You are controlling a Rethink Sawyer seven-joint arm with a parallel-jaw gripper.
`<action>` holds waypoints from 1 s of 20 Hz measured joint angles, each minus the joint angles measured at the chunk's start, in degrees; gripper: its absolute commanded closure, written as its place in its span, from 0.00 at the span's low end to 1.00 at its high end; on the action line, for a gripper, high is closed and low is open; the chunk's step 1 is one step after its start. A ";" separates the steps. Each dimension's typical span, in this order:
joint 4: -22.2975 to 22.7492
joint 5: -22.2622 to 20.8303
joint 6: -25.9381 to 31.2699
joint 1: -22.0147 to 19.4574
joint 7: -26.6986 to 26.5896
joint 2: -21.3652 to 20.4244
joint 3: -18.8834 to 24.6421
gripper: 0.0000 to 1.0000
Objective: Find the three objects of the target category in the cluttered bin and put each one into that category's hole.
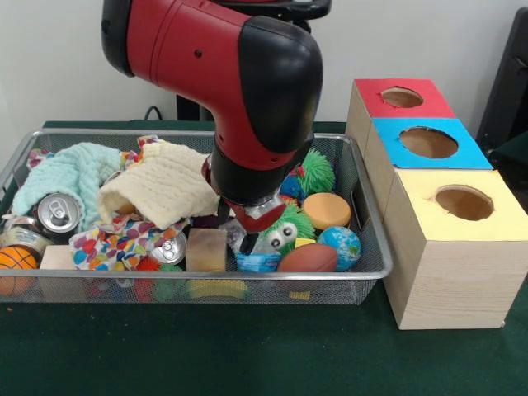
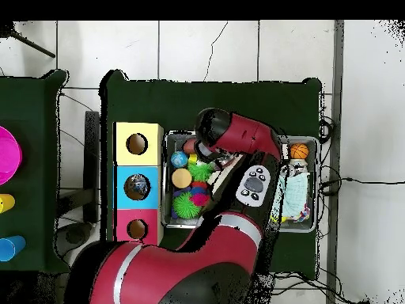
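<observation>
Your end effector [image 1: 247,221] is lowered into the wire bin [image 1: 375,264] and sits low among the clutter; its tips are visible and stand wide apart, but you cannot tell whether it has hold of anything. Directly beneath and just in front of it lies a green furry toy with googly eyes [image 1: 285,233], touching a blue-labelled item. Just beside that, toward the boxes, you see a brown football [image 1: 307,258], a globe ball [image 1: 340,247] and an orange disc [image 1: 326,209], with a green spiky ball [image 1: 316,171] behind the end effector. On its other side lie a tan block [image 1: 205,248], a can [image 1: 168,248] on patterned cloth, a cream knitted cloth [image 1: 161,188], a second can [image 1: 58,213], a mint towel [image 1: 66,172] and, farthest in the bin, a small basketball [image 1: 16,260]. Well apart, outside the bin on the green bench [image 1: 247,355], stand the three sorting boxes: the yellow box [image 1: 462,202], the blue box [image 1: 429,143] and the red box [image 1: 402,97]. The target category is not identifiable here. Judged from this state, the search appears in progress; the overhead view hints at something dark inside the blue hole, but no delivery can be confirmed, so treat all three placements as outstanding.
</observation>
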 measured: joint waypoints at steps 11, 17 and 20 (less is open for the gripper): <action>0.32 1.50 4.55 -0.38 0.00 -1.33 2.74 0.00; -0.20 1.38 4.67 -0.97 0.00 -1.27 3.13 0.00; -1.18 0.38 4.10 -0.93 0.00 -0.49 2.56 1.00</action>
